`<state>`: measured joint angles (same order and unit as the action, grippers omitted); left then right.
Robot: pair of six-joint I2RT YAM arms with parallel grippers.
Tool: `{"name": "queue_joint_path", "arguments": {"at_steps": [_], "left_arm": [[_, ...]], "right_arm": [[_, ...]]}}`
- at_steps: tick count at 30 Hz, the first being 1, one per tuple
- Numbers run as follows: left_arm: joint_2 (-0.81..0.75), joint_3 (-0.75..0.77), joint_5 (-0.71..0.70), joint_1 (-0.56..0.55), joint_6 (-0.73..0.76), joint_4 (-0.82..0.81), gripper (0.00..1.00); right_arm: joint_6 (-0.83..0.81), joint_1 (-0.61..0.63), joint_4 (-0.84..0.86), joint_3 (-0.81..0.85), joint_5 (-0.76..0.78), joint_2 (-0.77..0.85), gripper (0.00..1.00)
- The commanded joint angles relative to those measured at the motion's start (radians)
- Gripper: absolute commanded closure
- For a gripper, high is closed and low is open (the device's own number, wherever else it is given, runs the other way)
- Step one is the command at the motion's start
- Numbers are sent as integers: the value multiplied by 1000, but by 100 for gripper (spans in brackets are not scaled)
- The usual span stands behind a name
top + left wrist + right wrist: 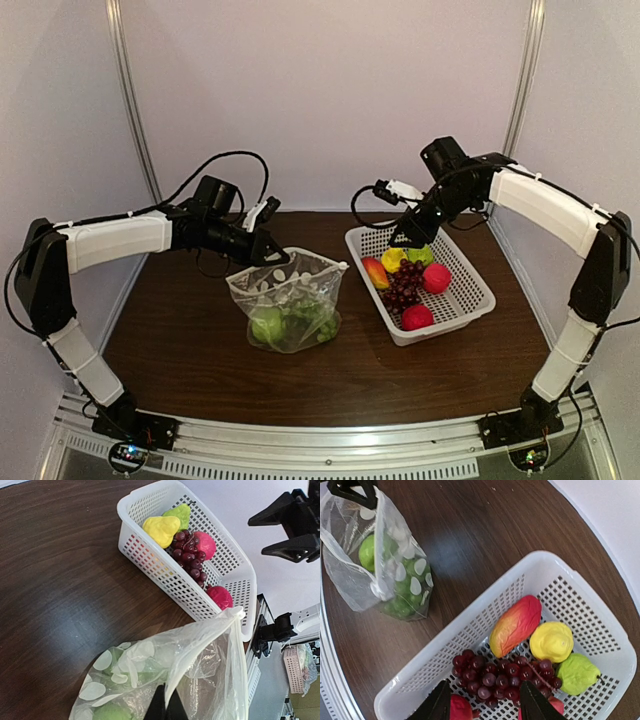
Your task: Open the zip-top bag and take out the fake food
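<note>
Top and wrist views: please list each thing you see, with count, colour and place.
zip-top bag: 1, clear with white dots, on the table left of the basket
round fruit: 1, green, inside the bag
green grapes: 1 bunch, inside the bag
basket: 1, white, table's right side
purple grapes: 1 bunch, dark purple, basket middle
round pieces: 2, red, in basket
pear-shaped pieces: 2, yellow and green, basket far end
long piece: 1, orange-red, in basket
table: 1, dark brown
left gripper: black, shut on bag's top edge
right gripper: black, open, above basket

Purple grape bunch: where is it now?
Top view, right side: the purple grape bunch lies in the white basket, between the orange-red fruit and a red round fruit.
</note>
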<state>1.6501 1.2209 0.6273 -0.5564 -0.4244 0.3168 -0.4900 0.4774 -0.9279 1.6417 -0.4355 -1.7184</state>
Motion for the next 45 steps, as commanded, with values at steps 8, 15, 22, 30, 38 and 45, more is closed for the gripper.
{"name": "queue_joint_path", "arguments": {"at_steps": [8, 15, 22, 30, 38, 45], "left_arm": [[-18, 3, 12, -18, -14, -4, 100], [-36, -6, 24, -25, -6, -4, 100], [-43, -13, 43, -25, 11, -15, 100], [-34, -46, 73, -25, -1, -66, 100], [-7, -83, 45, -25, 2, -87, 100], [-3, -80, 92, -33, -22, -140, 100]], "right_arm": [[-22, 249, 36, 353, -75, -207, 59], [-82, 375, 32, 388, -52, -297, 69], [-107, 426, 33, 348, 31, -346, 78], [-152, 442, -17, 349, 117, -418, 84], [-226, 462, -68, 324, 139, -463, 85], [-288, 515, -113, 346, 163, -481, 78]]}}
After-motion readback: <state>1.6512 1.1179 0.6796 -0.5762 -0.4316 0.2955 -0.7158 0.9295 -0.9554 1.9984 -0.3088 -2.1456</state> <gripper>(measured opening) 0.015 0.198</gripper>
